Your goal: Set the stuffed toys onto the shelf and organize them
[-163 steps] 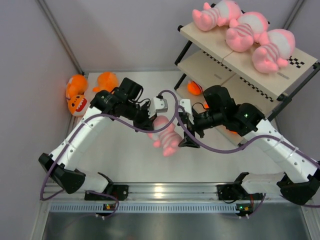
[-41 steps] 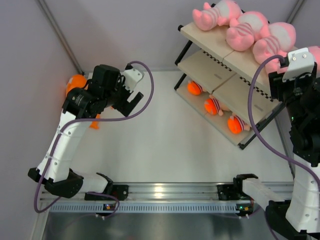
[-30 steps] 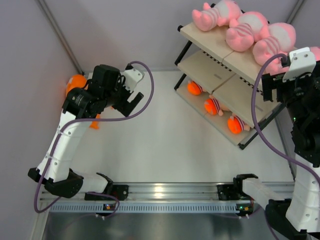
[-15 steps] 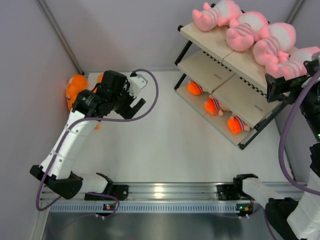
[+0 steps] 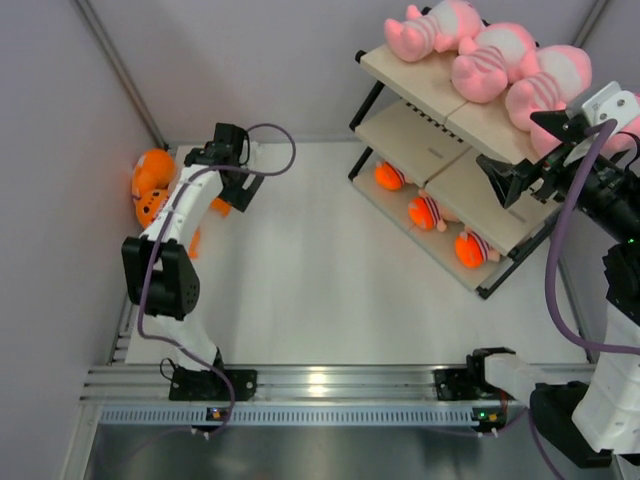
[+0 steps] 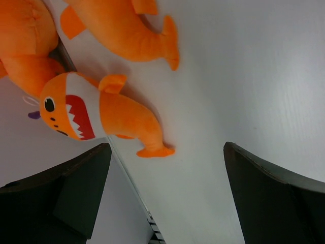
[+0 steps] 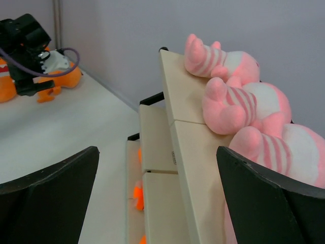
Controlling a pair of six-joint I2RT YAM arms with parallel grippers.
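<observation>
Three orange stuffed toys lie at the far left by the wall: one shows its toothy mouth (image 6: 96, 114), another lies above it (image 6: 122, 28), a third at the edge (image 6: 25, 46). My left gripper (image 6: 165, 198) hovers open beside them (image 5: 150, 205), with nothing between its fingers. The top board of the shelf (image 5: 410, 75) carries a row of pink striped toys (image 5: 490, 62) (image 7: 249, 107); a fourth is mostly hidden behind my right wrist. My right gripper (image 5: 530, 155) (image 7: 157, 198) stands open over the shelf's near end, empty.
Three small orange toys (image 5: 427, 211) sit on the shelf's bottom tier. Grey walls close in the left and back sides. The shelf's black frame (image 5: 520, 260) stands at the right, the arm bases and rail along the near edge.
My left arm has swung out to the back left, up to the orange toys. My right gripper has opened fully and drawn off the fourth pink toy, having moved up and right to the shelf.
</observation>
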